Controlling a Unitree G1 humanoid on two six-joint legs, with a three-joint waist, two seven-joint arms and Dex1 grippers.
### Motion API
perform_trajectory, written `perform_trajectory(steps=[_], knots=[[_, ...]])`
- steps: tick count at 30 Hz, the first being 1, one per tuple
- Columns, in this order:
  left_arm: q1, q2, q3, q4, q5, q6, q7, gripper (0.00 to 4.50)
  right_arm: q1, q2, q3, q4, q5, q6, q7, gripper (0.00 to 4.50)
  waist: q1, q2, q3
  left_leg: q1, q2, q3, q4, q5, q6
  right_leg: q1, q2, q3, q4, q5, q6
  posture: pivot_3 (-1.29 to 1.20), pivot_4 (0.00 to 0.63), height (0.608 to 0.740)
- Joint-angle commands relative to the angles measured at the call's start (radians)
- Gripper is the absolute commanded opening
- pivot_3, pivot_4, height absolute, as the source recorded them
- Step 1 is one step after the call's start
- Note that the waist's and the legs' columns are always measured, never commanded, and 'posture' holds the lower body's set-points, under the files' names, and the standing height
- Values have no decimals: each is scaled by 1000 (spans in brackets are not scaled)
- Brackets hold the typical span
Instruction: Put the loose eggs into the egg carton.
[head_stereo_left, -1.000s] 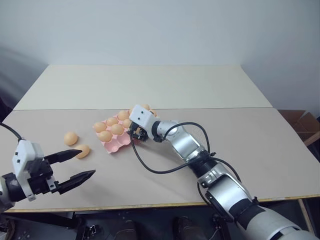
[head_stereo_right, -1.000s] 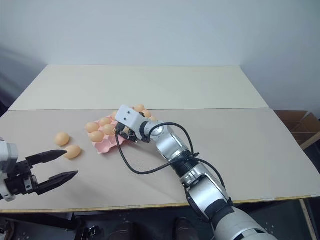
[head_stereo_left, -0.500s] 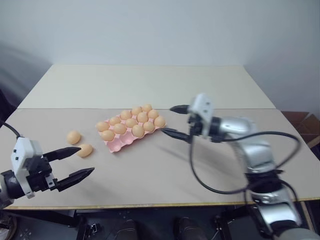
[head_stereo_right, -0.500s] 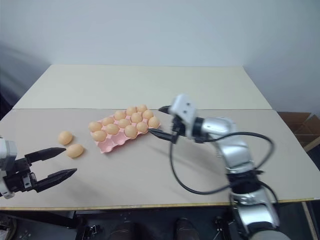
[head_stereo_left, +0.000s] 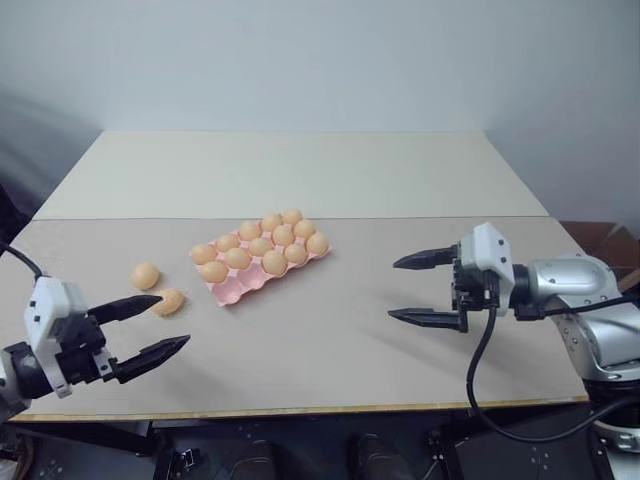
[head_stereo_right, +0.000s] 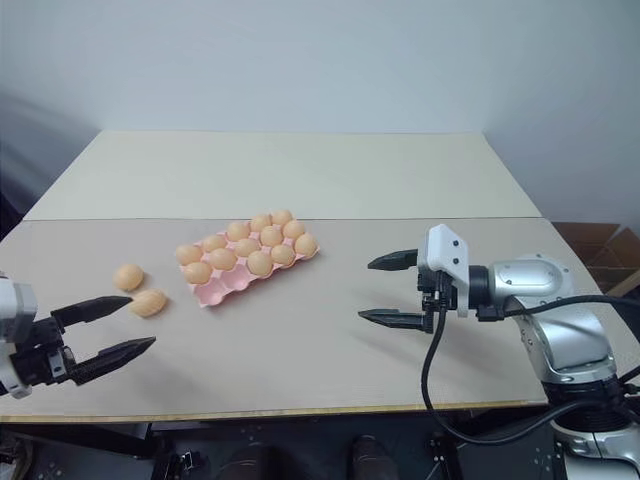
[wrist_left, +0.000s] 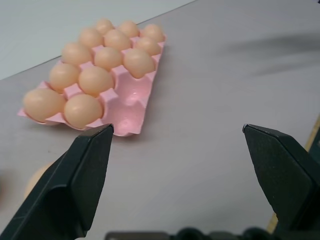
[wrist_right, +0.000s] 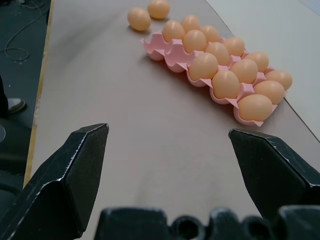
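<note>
Two loose eggs (head_stereo_left: 156, 288) are lying on the desk (head_stereo_left: 330, 340) just left of the egg carton (head_stereo_left: 262, 255), right ahead of the left gripper (head_stereo_left: 150, 325), its jaws gaping empty, while the right gripper (head_stereo_left: 420, 290), likewise released, is hovering well apart.

loose eggs (head_stereo_left: 158, 289) – 2 | egg carton (head_stereo_left: 243, 290) – 1 | eggs in carton – 13

place: lab | evidence: bare table (head_stereo_left: 420, 180), blank wall (head_stereo_left: 320, 60)
</note>
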Motion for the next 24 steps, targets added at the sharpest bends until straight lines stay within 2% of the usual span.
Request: perform_trajectory(steps=[1, 5, 13, 17, 20, 24], knots=[[-41, 4, -7, 20, 33, -6, 69, 4500, -11, 1, -11, -37, 25, -23, -12, 4477, 3, 0, 0, 0, 0, 0, 0, 0, 0, 0, 0, 0, 0, 0, 0, 0, 150, 740], [-122, 38, -89, 72, 115, 72, 207, 4500, -12, 8, -9, -48, 28, -20, -25, 4477, 7, 0, 0, 1, 0, 0, 0, 0, 0, 0, 0, 0, 1, 0, 0, 0, 150, 740], [-200, 24, -130, 132, 147, 66, 251, 4500, -19, 12, -11, -74, 38, -7, -48, 4477, 10, 0, 0, 0, 0, 1, 0, 0, 0, 0, 0, 1, 1, 1, 1, 0, 150, 740], [-231, 41, -156, 173, 147, 122, 261, 4500, -24, 10, -11, -73, 42, -9, -53, 4477, 13, 0, 0, 0, 0, 1, 0, 0, 0, 0, 0, 1, 1, 1, 1, 0, 150, 740], [-269, 45, -214, 232, 165, 127, 247, 4500, -29, 11, -8, -71, 45, -10, -57, 4477, 18, 0, 0, 1, 0, 1, 0, 0, 0, 0, 0, 1, 2, 0, 0, 0, 150, 740], [-412, 6, -358, 394, 221, 116, 255, 4500, -35, 17, -3, -80, 54, -3, -65, 4477, 27, 0, 0, 0, 0, 1, 0, 0, 0, 0, 0, 0, 1, 1, 1, 0, 150, 740]])
